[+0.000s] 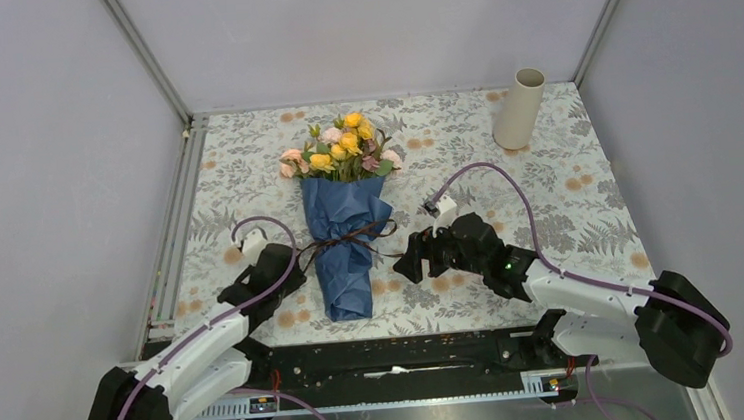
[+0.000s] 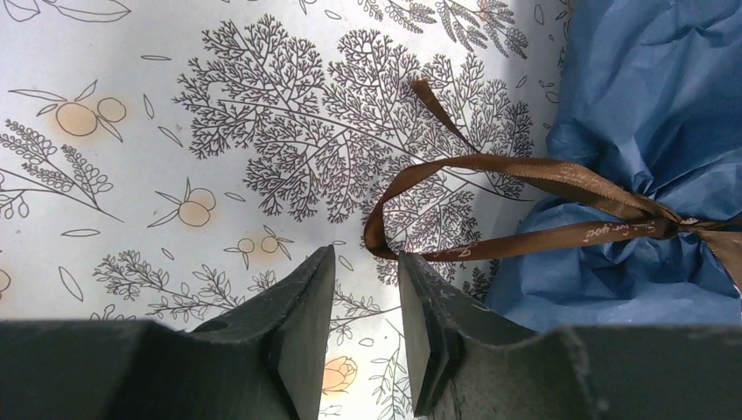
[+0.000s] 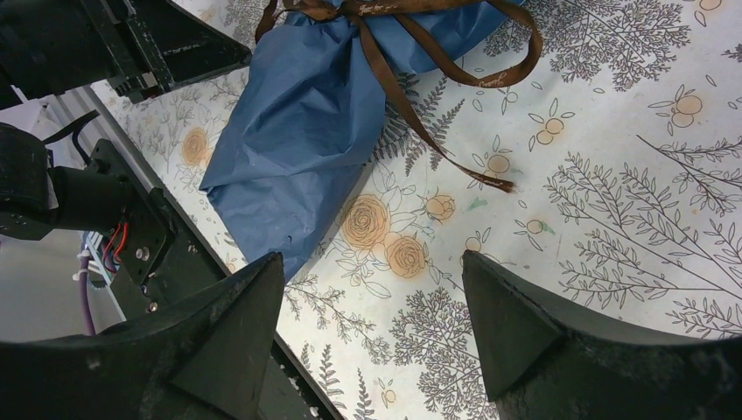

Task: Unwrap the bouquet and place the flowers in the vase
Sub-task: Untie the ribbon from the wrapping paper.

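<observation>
Your left gripper (image 2: 367,258), low centre of its wrist view, is narrowed to a slim gap and holds nothing; the ribbon (image 2: 525,171) loop lies just past its tips.

Your right gripper (image 3: 372,262) is spread wide and empty, near the blue paper (image 3: 297,131). The bouquet (image 1: 345,212) lies tied at the centre of the overhead view, flowers (image 1: 343,147) toward the top, and the vase (image 1: 519,108) stands well apart at upper right. My worry: if you close on the loop rather than a loose end, you may tighten the knot or drag the whole bunch. Only the left wrist view shows the loop against the fingertips. Only the overhead view shows the vase. The right wrist view shows a frayed ribbon end on the cloth (image 3: 612,219).
</observation>
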Action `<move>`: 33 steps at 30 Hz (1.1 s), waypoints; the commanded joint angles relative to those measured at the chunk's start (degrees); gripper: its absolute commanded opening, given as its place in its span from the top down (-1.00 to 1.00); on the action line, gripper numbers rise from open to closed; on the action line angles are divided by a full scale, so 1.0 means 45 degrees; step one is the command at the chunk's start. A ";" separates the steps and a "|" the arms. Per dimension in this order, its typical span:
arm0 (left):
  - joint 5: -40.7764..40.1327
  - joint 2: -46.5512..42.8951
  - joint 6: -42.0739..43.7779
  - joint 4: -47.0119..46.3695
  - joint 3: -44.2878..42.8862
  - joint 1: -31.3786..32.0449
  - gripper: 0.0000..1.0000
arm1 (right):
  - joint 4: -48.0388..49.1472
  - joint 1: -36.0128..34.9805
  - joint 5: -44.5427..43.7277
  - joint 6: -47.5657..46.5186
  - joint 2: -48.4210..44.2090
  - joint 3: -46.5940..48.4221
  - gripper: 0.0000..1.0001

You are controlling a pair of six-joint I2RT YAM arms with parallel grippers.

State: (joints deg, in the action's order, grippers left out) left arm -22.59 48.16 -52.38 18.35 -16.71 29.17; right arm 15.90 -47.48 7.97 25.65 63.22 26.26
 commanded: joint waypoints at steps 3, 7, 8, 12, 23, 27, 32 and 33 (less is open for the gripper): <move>-0.0415 0.0721 0.0230 -0.0910 -0.0636 -0.0037 0.27 | 0.0162 -0.0122 -0.0364 0.0057 -0.0388 -0.0074 -0.62; -0.0586 0.0948 0.0293 -0.1148 -0.0706 -0.0056 0.29 | 0.0143 -0.0132 -0.0384 0.0081 -0.0492 -0.0152 -0.61; -0.0598 0.1005 0.0293 -0.1150 -0.0733 -0.0056 0.35 | 0.0124 -0.0132 -0.0384 0.0079 -0.0519 -0.0152 -0.61; -0.0473 0.1231 0.0273 -0.1283 -0.0712 -0.0056 0.49 | 0.0070 -0.0132 -0.0413 0.0091 -0.0617 -0.0213 -0.61; 0.0285 0.1341 0.1444 -0.2391 -0.1036 -0.0056 0.94 | 0.0782 -0.0158 -0.0117 -0.0353 -0.0060 -0.0122 -0.72; 0.0366 0.1276 0.2075 -0.2597 -0.1634 -0.0056 1.00 | 0.1017 -0.0151 -0.0071 -0.0890 0.0675 0.0244 -0.71; 0.0122 0.1498 0.2420 -0.2185 -0.2434 -0.0265 1.00 | 0.1579 -0.0151 0.0092 -0.1232 0.1693 0.0629 -0.66; 0.0169 0.1630 0.2370 -0.2047 -0.2529 -0.0314 1.00 | 0.1710 -0.0151 0.0103 -0.1274 0.1864 0.0658 -0.66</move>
State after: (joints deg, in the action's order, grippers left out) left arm -21.80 54.26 -43.79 10.55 -24.38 28.80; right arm 18.50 -47.59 7.25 22.52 69.25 26.33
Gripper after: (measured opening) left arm 0.011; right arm 0.832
